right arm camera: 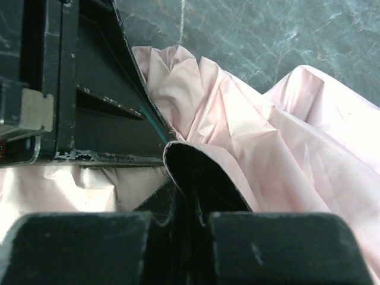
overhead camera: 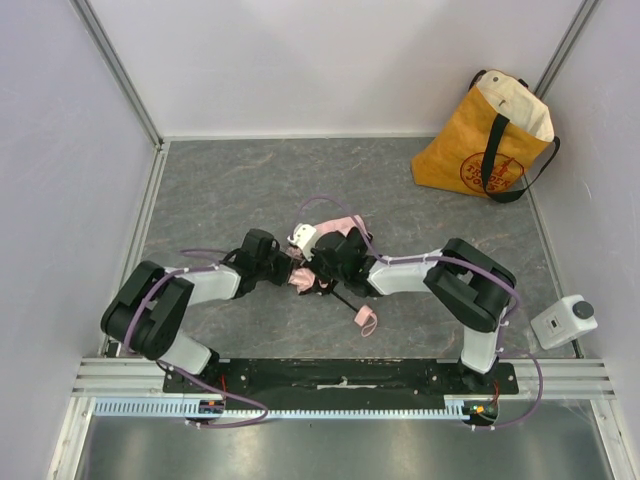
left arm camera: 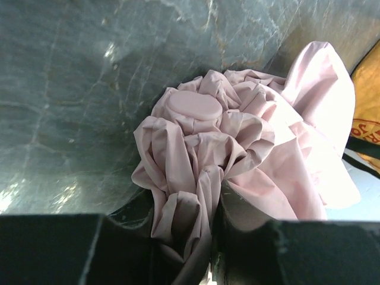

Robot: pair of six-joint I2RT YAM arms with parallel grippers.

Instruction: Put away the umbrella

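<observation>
The umbrella lies mid-table, pale pink fabric crumpled under both wrists. Its thin black shaft runs toward me to the small pink handle with its strap. My left gripper comes in from the left. In the left wrist view the left gripper is shut on a fold of the umbrella fabric just below its round cap. My right gripper meets it from the right. In the right wrist view the right gripper is shut on an edge of the umbrella fabric.
A yellow tote bag with black straps stands open at the back right against the wall. A small white device sits at the near right. White walls close in the grey table on three sides.
</observation>
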